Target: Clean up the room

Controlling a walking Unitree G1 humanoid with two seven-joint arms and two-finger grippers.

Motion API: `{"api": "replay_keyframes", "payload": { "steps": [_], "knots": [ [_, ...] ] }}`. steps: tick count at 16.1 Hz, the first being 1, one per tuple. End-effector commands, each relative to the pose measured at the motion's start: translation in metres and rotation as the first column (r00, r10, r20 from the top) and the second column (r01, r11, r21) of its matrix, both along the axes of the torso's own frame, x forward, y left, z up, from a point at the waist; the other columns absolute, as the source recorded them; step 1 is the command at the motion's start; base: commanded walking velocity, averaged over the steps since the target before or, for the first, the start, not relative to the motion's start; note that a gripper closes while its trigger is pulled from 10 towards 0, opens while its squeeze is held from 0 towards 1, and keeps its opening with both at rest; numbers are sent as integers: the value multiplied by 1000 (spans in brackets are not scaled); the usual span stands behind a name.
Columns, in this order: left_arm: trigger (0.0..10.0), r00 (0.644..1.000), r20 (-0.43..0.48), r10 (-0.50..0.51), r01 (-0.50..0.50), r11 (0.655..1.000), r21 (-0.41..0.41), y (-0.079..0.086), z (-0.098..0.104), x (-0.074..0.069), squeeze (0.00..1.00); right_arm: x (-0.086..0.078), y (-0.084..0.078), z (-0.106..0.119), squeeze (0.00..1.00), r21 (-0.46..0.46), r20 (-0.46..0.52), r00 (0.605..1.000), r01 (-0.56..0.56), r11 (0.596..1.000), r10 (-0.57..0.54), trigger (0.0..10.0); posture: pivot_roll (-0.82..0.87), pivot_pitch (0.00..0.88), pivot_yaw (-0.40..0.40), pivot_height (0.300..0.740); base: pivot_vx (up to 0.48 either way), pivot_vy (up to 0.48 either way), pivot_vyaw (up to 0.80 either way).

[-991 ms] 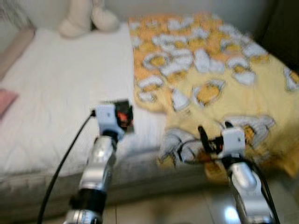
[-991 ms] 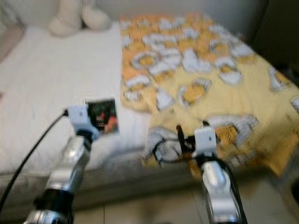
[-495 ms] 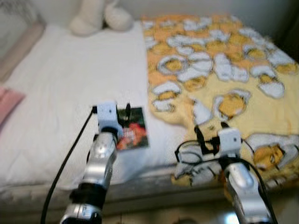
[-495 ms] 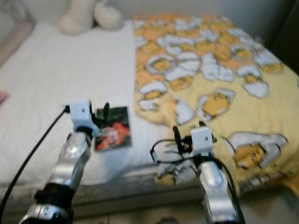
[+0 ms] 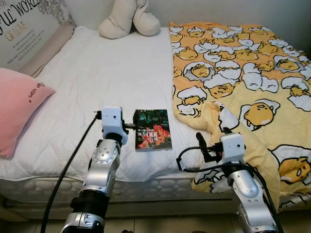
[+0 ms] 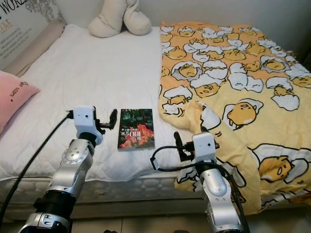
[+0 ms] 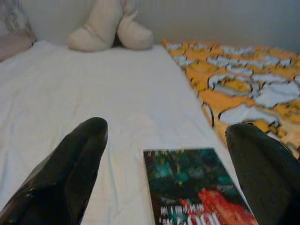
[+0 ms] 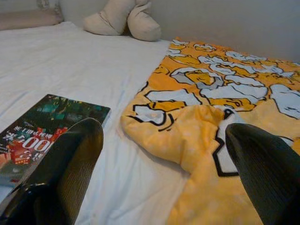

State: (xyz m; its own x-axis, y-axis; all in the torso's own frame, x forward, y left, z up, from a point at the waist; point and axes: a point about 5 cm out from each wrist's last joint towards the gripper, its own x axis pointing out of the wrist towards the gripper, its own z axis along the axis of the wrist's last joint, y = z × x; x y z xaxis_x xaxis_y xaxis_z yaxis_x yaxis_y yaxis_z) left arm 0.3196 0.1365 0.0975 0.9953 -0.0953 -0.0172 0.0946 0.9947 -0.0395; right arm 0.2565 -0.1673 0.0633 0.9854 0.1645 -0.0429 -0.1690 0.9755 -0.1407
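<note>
The book (image 5: 152, 129) lies flat on the bed's white quilted sheet (image 5: 112, 73) near the front edge, its glossy dark cover printed in green and red, and you have it just ahead of the left gripper (image 7: 164, 164), whose jaws stand wide apart with nothing between them. To the book's right, close by but not touching it, the crumpled edge of the yellow blanket (image 5: 243, 77) bulges up in soft folds; it is a fleecy spread printed with white and orange cartoon figures, covering the right half of the bed and hanging over the front. Your right gripper (image 8: 164, 168) hovers over that bunched corner, jaws likewise spread wide and holding nothing, with the book off to its left side. A plump pink pillow (image 5: 19, 109) with small dark lettering rests at the left edge of the mattress, well apart from the book. A cream stuffed toy (image 5: 129, 19) slumps against the wall at the head of the bed, and a lettered headboard panel (image 5: 29, 24) runs along the left.
</note>
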Motion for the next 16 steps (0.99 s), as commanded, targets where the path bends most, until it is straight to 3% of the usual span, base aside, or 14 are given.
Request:
{"api": "replay_keyframes", "payload": {
  "steps": [1, 2, 3, 5, 8, 9, 11, 13, 16],
  "knots": [
    [10000, 1000, 22, 3, -3, 1000, -9, 1, 4, -1, 847, 0, -3, 3, 0, 3, 13, 1000, 13, 1000, -13, 10000, -196, 0, 59, 740, 480, 0, 0],
    [10000, 1000, 20, 0, 0, 1000, -11, 0, 3, -2, 569, -1, -3, 3, 0, 5, 13, 1000, 15, 1000, -15, 10000, -196, 0, 59, 740, 480, 0, 0],
    [10000, 1000, 12, -7, 8, 1000, -20, -1, 2, -3, 459, -1, -4, 3, 0, -6, 17, 1000, 22, 1000, -22, 10000, -196, 0, 59, 740, 480, 0, 0],
    [10000, 1000, 1, -4, 4, 999, -48, -1, 1, -2, 557, 0, -4, 3, 0, -16, 17, 1000, 26, 1000, -26, 10000, -196, 0, 58, 740, 480, 0, 0],
    [10000, 1000, -15, 20, -21, 997, -68, 2, 0, -1, 514, 0, -4, 3, 0, -12, 13, 1000, 14, 1000, -14, 10000, -196, 0, 58, 740, 480, 0, 0],
    [10000, 1000, -9, 16, -17, 998, -66, 1, 1, -1, 0, 0, -4, 3, 0, -9, 11, 1000, 9, 1000, -9, 10000, -200, 0, 54, 740, 480, 0, 0],
    [10000, 994, -103, -46, 38, 996, -75, -6, -11, 3, 0, -3, -3, 2, 0, -1, 0, 1000, -3, 1000, 3, 10000, -199, 0, 42, 740, 0, 0, 0],
    [10000, 974, -216, -72, 47, 992, -115, 0, -24, 14, 0, -8, -4, 1, 0, 0, -15, 1000, -11, 1000, 11, 10000, -207, 1, 23, 740, 0, 0, 0],
    [10000, 910, -396, -122, 51, 982, -183, -2, -47, 19, 0, -35, -25, -15, 0, -34, -118, 993, 17, 999, -21, 10000, -219, 55, -5, 740, 0, 0, 0]
  ]
}}
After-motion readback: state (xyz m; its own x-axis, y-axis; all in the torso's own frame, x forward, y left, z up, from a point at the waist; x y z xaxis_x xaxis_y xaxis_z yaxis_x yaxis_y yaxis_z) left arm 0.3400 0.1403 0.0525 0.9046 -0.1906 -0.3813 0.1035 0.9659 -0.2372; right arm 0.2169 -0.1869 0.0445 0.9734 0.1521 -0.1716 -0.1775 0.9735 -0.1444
